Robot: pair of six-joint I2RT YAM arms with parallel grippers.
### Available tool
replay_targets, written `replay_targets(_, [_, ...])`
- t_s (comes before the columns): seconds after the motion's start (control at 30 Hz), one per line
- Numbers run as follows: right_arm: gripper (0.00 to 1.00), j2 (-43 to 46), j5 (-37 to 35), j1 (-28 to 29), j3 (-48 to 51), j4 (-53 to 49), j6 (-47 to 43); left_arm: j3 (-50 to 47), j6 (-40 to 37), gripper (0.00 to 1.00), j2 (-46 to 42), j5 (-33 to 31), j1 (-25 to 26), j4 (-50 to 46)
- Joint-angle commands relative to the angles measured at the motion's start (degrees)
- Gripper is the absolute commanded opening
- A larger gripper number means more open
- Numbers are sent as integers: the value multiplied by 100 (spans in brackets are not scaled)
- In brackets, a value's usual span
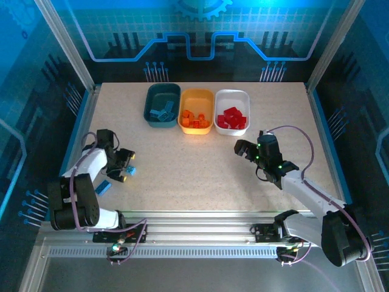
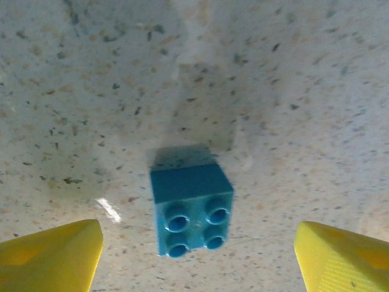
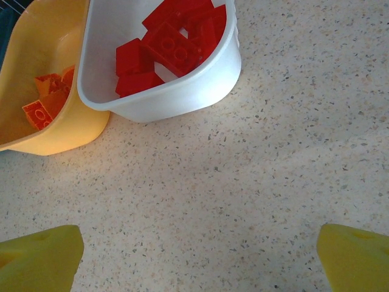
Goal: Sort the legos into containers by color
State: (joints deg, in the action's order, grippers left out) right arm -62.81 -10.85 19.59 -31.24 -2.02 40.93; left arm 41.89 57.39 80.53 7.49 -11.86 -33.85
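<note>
1. Resting on the table (image 2: 292, 73): one blue lego (image 2: 191, 210), between the left gripper's (image 2: 197, 243) wide-open fingers, untouched.
2. Second blue lego (image 1: 103, 187) lies nearby.
3. Right gripper (image 3: 197, 240) spread wide, empty, near white tray (image 3: 182, 97) holding red legos (image 3: 170, 42).

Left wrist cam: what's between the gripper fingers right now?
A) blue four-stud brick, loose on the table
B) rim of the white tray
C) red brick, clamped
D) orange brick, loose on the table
A: a blue four-stud brick lies on the table between the open left gripper fingertips, touching neither.
</note>
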Motion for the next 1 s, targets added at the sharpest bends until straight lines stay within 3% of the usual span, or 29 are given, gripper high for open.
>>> replay_targets(0.0, [100,-39,61,68,-154,44,-26,-30,-139,84,181,-2,178,-58])
replay_targets(0.1, [100,-47,57,69,-163,31,-32,40,-64,82,421,-80,307,-46])
replay_targets(0.27, [100,-52,35,70,-171,4,-25,86,-75,63,797,-398,307,77])
replay_targets(0.4, [100,-56,29,68,-175,-9,-25,200,-117,61,955,-558,298,7])
replay_targets(0.7, [100,-85,74,69,-176,18,2,502,-358,39,456,-606,356,-96])
replay_targets(0.97, [100,-78,101,79,-180,26,-10,1777,-515,35,389,-675,1077,-342])
